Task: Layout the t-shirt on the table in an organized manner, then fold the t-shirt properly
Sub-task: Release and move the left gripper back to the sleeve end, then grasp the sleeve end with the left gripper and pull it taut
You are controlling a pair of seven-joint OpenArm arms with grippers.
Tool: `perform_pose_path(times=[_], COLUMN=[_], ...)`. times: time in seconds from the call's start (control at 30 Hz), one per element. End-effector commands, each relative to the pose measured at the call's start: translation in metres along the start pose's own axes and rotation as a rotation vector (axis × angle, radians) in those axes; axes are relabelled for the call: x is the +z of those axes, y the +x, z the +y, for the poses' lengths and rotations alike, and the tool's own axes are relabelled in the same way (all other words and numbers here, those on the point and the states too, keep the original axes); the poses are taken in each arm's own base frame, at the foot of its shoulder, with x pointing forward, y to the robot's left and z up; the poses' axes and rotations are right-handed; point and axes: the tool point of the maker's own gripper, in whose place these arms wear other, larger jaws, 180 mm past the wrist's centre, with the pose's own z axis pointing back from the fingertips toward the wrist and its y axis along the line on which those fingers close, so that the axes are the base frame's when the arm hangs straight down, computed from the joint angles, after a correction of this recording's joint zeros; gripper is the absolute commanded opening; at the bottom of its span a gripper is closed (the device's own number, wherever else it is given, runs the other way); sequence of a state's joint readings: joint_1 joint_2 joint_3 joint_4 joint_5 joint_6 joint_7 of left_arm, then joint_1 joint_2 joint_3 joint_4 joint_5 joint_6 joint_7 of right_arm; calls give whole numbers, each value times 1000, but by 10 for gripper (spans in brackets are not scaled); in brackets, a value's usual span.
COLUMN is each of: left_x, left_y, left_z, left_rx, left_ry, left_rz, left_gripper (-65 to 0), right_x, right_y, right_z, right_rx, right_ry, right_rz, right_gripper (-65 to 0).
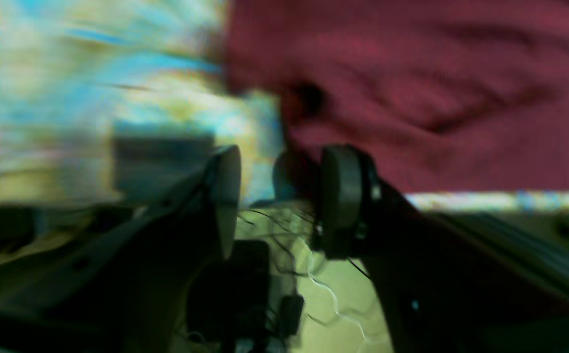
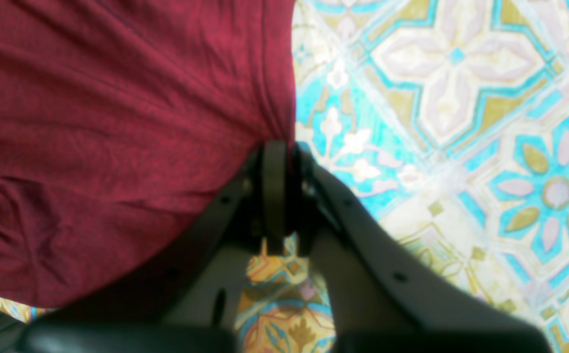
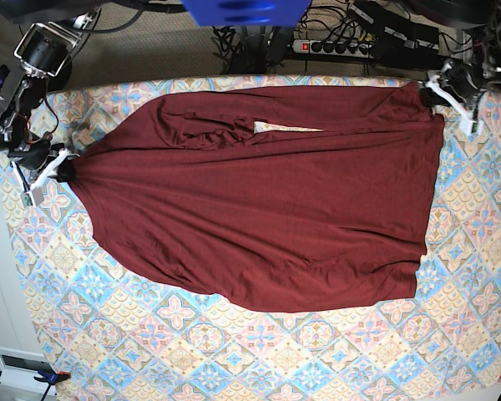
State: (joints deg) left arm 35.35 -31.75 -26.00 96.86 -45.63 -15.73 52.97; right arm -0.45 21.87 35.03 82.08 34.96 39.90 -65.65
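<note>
The dark maroon t-shirt (image 3: 259, 217) lies spread across the patterned table (image 3: 317, 351), with one sleeve folded over along its far edge. At the table's left side my right gripper (image 3: 57, 171) is shut on the shirt's edge. The right wrist view shows its jaws (image 2: 282, 162) pinching the maroon cloth (image 2: 117, 137) just above the tiles (image 2: 460, 122). My left gripper (image 3: 441, 93) sits at the shirt's far right corner. In the blurred left wrist view that gripper (image 1: 279, 191) stands open with nothing between its fingers, and the shirt (image 1: 436, 88) lies just beyond them.
A power strip (image 3: 342, 46) and cables lie on the floor behind the table's far edge. A blue object (image 3: 246, 10) stands at the back centre. The left wrist view shows the table edge (image 1: 500, 200) with floor and cables (image 1: 313, 294) below it.
</note>
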Motion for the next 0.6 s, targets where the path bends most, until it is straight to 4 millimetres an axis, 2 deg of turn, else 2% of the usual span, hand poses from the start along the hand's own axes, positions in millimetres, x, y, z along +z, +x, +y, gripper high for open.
perform_pose_path(times=[0.0,0.07,0.23,0.3,0.4,0.43,0.5,0.57], left_x=[3,-4,-16,-16,-15,-14,-8,4], left_y=[12,15,12,13,15,14,8,8], left_z=[0,-10,-15,-18,-32,-35,-41,-57], left_rx=[-22,-15,-2,-4,-36,-41,-60,-117], left_ry=[1,-24,-13,-21,-99,-116,-130,-149], left_rz=[-27,-37,-36,-41,-55,-53,-34,-46], left_gripper=[-386,-387,-399,-458,-632,-650,-641,-650], right_x=[9,9,9,9,9,9,8,8], right_y=[19,19,19,19,19,19,18,17], right_z=[-6,-6,-6,-6,-6,-7,-7,-8], right_rx=[22,22,22,22,23,23,19,14], right_ry=[-14,-14,-14,-14,-15,-16,-17,-15], right_rz=[-55,-55,-55,-55,-54,-53,-50,-50], right_gripper=[-650,-650,-650,-650,-650,-650,-650,-650])
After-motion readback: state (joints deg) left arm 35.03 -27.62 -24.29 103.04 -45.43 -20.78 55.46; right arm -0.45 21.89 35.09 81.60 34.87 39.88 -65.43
